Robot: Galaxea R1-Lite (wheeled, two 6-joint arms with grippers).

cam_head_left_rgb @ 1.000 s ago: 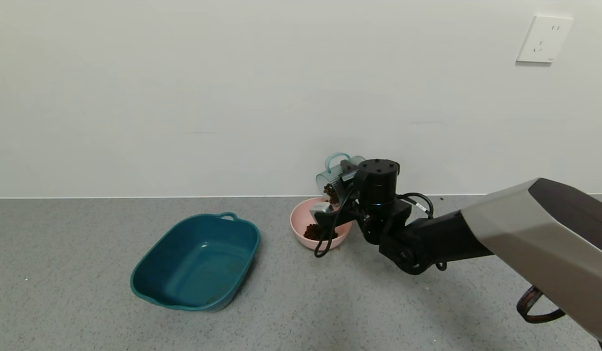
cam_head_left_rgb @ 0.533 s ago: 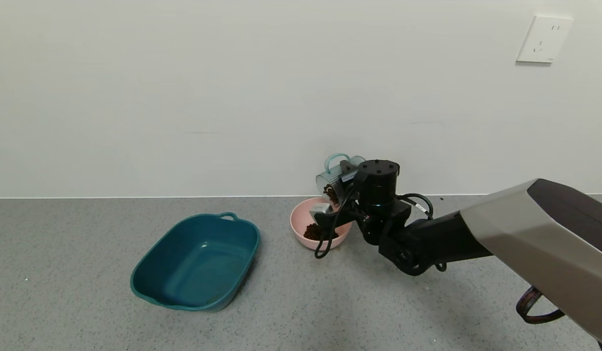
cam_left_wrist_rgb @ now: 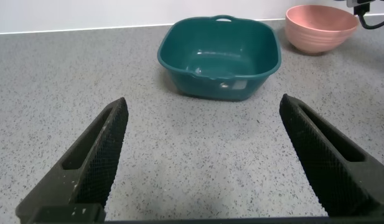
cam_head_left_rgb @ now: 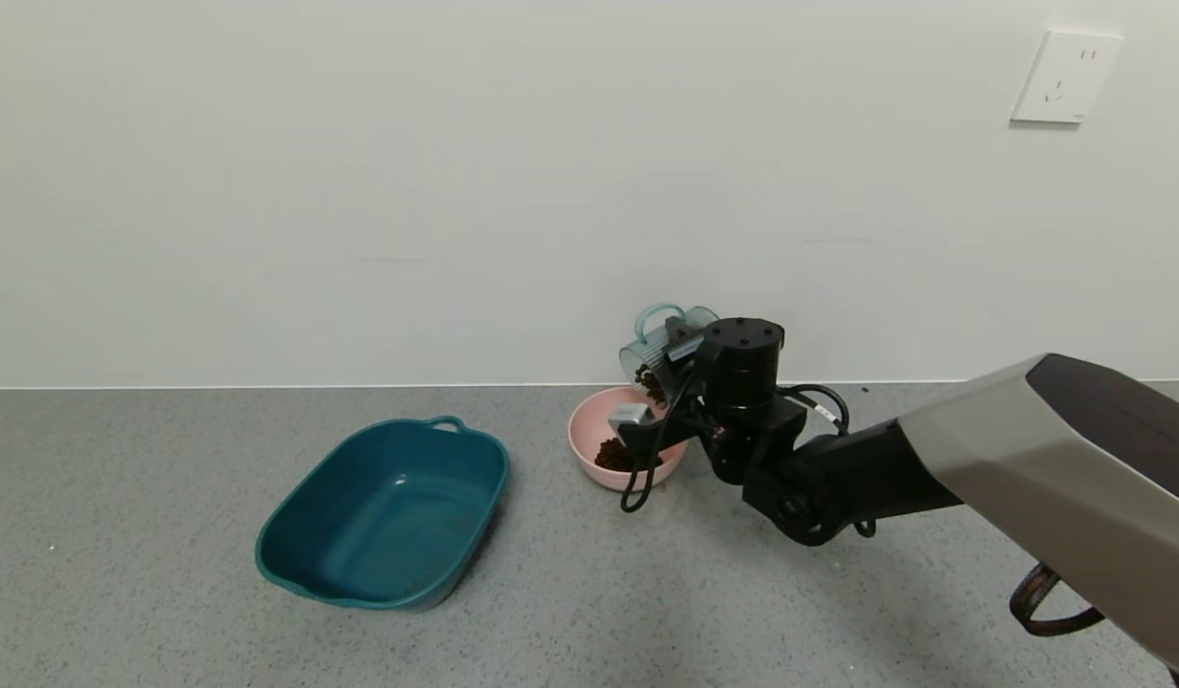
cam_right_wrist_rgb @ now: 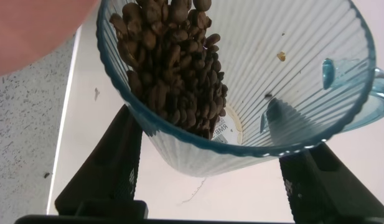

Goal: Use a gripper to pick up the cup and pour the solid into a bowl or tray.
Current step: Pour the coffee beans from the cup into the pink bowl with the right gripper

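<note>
My right gripper is shut on the ribbed blue-grey cup, held tilted with its mouth down over the pale pink bowl by the back wall. Brown bean pieces sit at the cup's mouth, and a heap of them lies in the bowl. In the right wrist view the cup fills the frame between my fingers, with beans heaped along its lower side. My left gripper is open and empty, well above the counter, facing the teal tray.
A teal oblong tray with handles stands empty left of the bowl; it shows in the left wrist view with the pink bowl beyond it. The grey speckled counter ends at a white wall. A socket is high on the wall at the right.
The right arm and the tilted cup have shifted very slightly down and to the right over the bowl. The tray and bowl have not moved.
</note>
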